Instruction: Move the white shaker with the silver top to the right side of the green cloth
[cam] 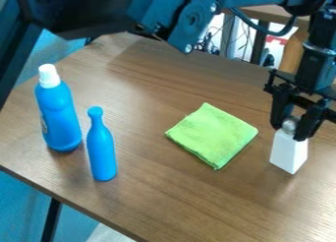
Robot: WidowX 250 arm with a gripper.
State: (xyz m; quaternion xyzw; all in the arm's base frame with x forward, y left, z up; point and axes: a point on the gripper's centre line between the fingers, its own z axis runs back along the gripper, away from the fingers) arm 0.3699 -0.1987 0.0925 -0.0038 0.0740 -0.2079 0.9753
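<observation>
At the right, I have the gripper (291, 130) with its jaws clamped on the grey knob of one white container (289, 153). One green cloth (212, 135) lies beside it, mid-bench. A broad stretch of bare wood separates the cloth from two blue bottles: one white-capped bottle (58, 115), one slim bottle (101, 150), both near the bench's (177, 201) left edge.
</observation>
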